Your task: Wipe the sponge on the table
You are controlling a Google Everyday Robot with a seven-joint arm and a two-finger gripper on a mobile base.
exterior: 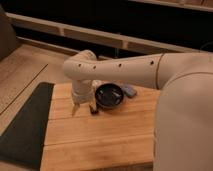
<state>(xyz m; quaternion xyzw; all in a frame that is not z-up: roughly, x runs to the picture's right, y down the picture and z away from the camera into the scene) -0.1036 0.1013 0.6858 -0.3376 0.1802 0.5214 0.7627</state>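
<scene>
The sponge (130,91), a small blue-grey pad, lies on the light plank table (100,145) just right of a black round bowl (109,95). My white arm reaches in from the right, crosses above the bowl and turns down. My gripper (84,108) hangs over the table's far left part, just left of the bowl and well left of the sponge. Its fingers stand apart, with nothing between them, and their tips are well above the planks. The forearm hides the table's far edge behind the bowl.
A dark grey mat (25,125) lies on the floor along the table's left side. Behind the table runs a low light-coloured rail (75,32) in front of dark panels. My arm's bulky upper part (185,115) covers the table's right side.
</scene>
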